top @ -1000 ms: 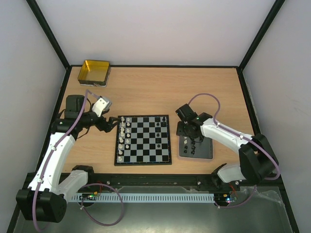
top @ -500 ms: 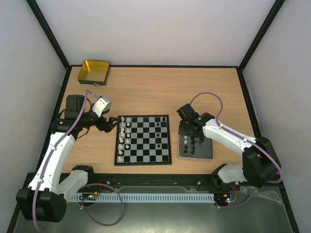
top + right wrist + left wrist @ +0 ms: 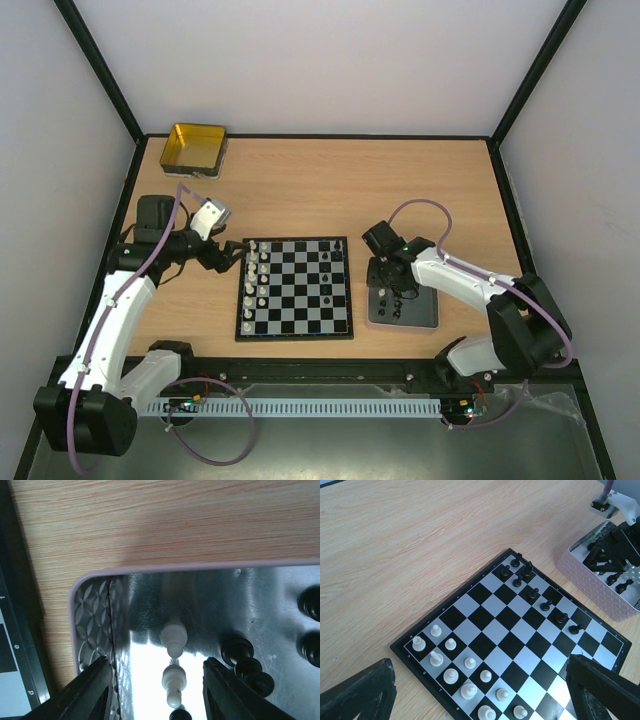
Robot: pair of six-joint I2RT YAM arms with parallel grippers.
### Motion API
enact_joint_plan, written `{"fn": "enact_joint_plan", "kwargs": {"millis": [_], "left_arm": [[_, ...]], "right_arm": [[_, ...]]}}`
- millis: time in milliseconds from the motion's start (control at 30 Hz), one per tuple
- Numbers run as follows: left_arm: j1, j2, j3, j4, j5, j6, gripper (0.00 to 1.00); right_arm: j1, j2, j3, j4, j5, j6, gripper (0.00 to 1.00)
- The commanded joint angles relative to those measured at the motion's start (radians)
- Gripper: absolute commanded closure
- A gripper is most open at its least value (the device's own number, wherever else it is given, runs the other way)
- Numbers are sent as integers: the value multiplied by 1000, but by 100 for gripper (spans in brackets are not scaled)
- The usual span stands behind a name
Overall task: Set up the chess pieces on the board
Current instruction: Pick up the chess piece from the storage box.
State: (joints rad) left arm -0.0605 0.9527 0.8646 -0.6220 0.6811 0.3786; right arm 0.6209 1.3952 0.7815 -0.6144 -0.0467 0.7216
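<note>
1. The left gripper (image 3: 228, 256) hangs just off the left edge of the board (image 3: 300, 290). Its jaws are wide and hold nothing, and it has not shifted in the last second.
2. White chess pieces (image 3: 252, 285) stand upright in two files along the board's left side. Eight black pieces (image 3: 330, 262) stand at the far right, so about half of that side is unfilled.
3. The right gripper (image 3: 390, 282) has slid nearer and lower over the grey tray (image 3: 428, 320), and its jaws have been narrowing. In the wrist view they stand apart, one on each side of a white piece (image 3: 173, 638) and touching nothing. I take this as the start of the next pickup.
4. That white piece sits by the tray's left wall, with loose black pieces (image 3: 247, 667) just to its right. Its long axis runs up and down the wrist picture, along the gap between the fingers, with the knob toward the wrist. A second white shape (image 3: 173, 679) lines up below it. On the shiny floor I cannot tell whether that is another piece or a reflection.
</note>
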Motion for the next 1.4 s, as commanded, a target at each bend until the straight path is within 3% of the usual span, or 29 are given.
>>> {"fn": "enact_joint_plan", "kwargs": {"millis": [0,433,1000,1300,1367], "left_arm": [[2,7,-3,-22,26,14,8],[2,2,-4,-24,36,14,7],[-19,21,-5,-27,40,17,6],[-24,17,-6,-27,38,17,5],[-24,16,-6,-28,38,17,5]], "right_arm": [[-4,15,-12,31,-5,-7,52],[-4,69,-18,56,48,-10,57],[-4,74,-19,67,85,-8,77],[-4,74,-31,63,90,-10,79],[-6,76,-32,62,97,-6,85]]}}
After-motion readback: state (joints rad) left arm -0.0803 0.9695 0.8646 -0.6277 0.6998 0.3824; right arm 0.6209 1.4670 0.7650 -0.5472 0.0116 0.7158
